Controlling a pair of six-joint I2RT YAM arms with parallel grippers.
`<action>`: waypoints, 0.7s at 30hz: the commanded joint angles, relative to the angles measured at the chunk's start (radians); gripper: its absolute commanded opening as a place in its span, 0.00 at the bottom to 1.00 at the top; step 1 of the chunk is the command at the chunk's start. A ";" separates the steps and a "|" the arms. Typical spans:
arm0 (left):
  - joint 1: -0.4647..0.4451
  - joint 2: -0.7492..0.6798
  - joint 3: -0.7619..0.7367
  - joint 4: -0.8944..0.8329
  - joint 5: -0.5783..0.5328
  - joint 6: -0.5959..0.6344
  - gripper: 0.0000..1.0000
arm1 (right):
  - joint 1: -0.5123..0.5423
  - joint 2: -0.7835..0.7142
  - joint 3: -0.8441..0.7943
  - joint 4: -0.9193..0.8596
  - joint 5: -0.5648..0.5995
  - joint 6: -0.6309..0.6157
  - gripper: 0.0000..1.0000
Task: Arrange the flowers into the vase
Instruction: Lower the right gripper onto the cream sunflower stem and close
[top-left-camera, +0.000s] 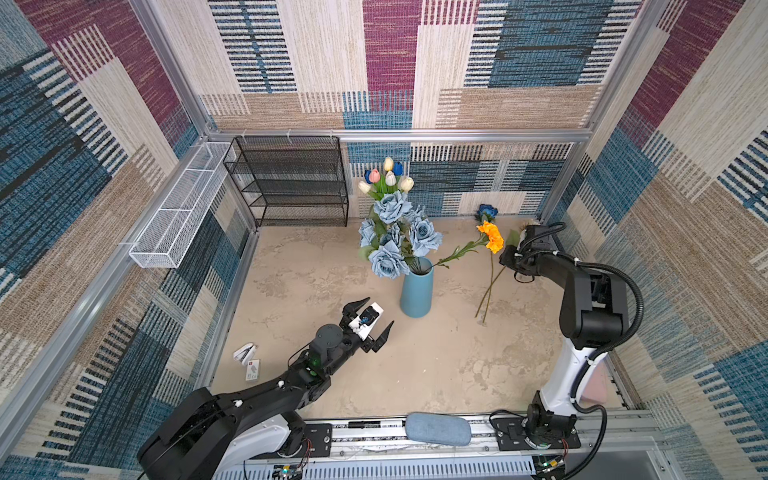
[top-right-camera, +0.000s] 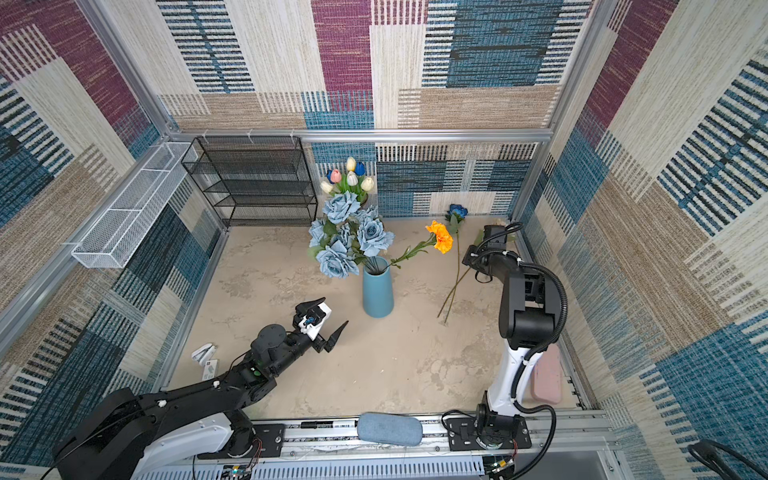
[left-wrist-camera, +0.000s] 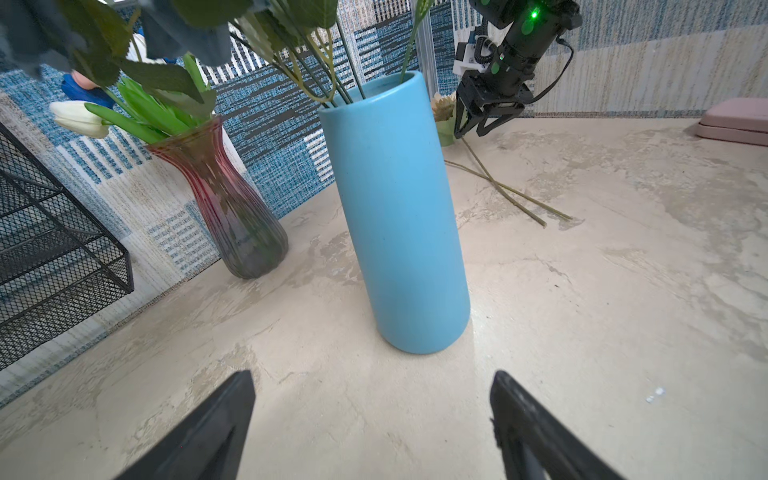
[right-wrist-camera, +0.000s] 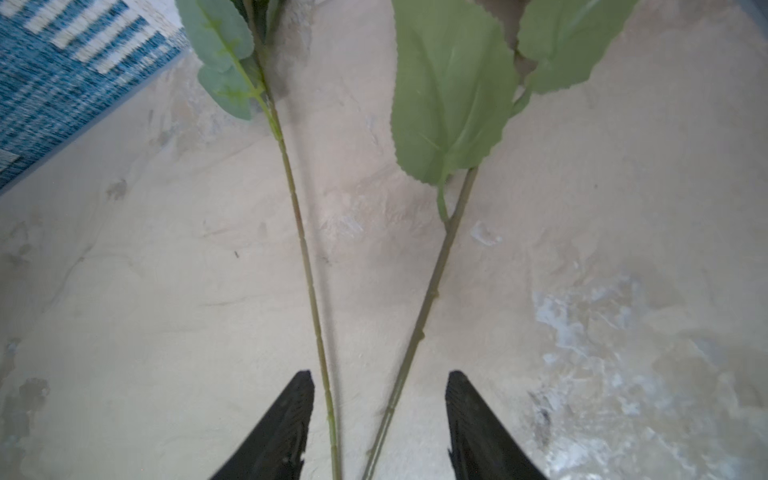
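Seen from above, a tall sky-blue cylindrical ceramic vase (top-left-camera: 417, 291) stands mid-table. It already holds a bunch of dusty-blue fabric roses (top-left-camera: 395, 237) and an orange artificial bloom (top-left-camera: 491, 237) that leans out to the right. Two flowers are not yet in it: a deep-blue artificial rose (top-left-camera: 487, 212) and a pale cream sunflower (left-wrist-camera: 441, 107). They lie flat on the beige stone-look tabletop (top-left-camera: 415, 374) to the vase's right, heads toward the back wall, thin green stems crossing toward their cut ends. The right gripper (right-wrist-camera: 379, 374) hovers low over them with its jaws moderately apart and both stems lying between them — nothing is gripped. The left gripper (left-wrist-camera: 372, 374) is spread wide and empty, facing the vase from just in front. The stems look light and thin, probably stiff enough to lift from one point. They are also narrow and likely to roll, and two lying so close invite a double grab. The bare stretch below the leaves seems the best hold — never the soft petals.
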 joint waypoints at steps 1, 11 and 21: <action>0.000 0.001 0.006 0.024 -0.001 0.011 0.91 | -0.001 0.031 0.034 -0.011 0.040 0.006 0.56; 0.000 -0.015 0.006 0.011 0.000 0.010 0.91 | 0.000 0.107 0.101 -0.009 0.042 -0.002 0.46; 0.000 -0.013 0.006 0.009 -0.006 0.012 0.91 | 0.001 0.151 0.115 -0.014 0.063 -0.018 0.37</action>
